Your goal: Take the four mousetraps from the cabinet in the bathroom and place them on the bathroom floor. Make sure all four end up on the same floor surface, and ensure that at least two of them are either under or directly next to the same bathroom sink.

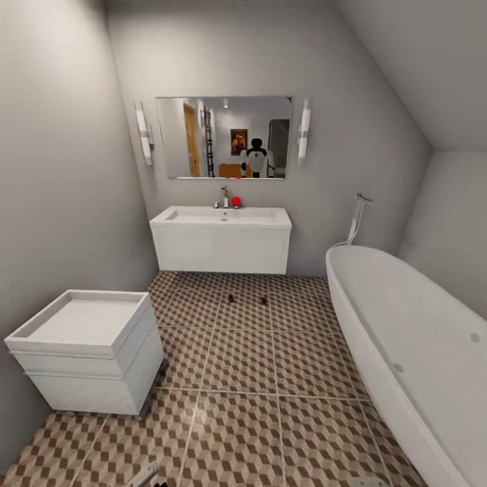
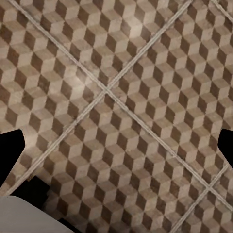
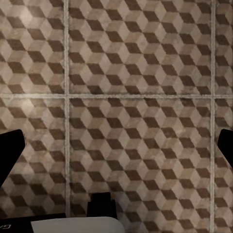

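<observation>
a: left gripper [image 2: 116, 145] — dark fingertips sit at the far left and right edges of its wrist frame, spread wide, nothing between them but bathroom floor [image 2: 121, 73]. right gripper [image 3: 116, 145] reads the same: tips wide apart at the frame edges, empty, tile beneath.

b: task items?

a: two small dark objects, mousetraps [image 1: 232, 297] by my judgement, lie on the tiles at mid-frame in the head view, just in front of the sink [image 1: 220, 238], the second [image 1: 264, 299] a little to the right. they are too small to confirm board or spring.

b: step in hand?

a: judged: two traps appear placed near the sink, both arms free, so a return trip for the remaining two. the next move calls for turning the base away toward the cabinet, steering between the white drawer unit [image 1: 88, 348] at lower left and the bathtub [image 1: 406, 338] at right.

b: anything obscured?

a: the mirror [image 1: 224, 137] reflects the robot and an orange-brown shape behind it, too small to identify. arm parts at the bottom edge of the head view are cut off.
</observation>
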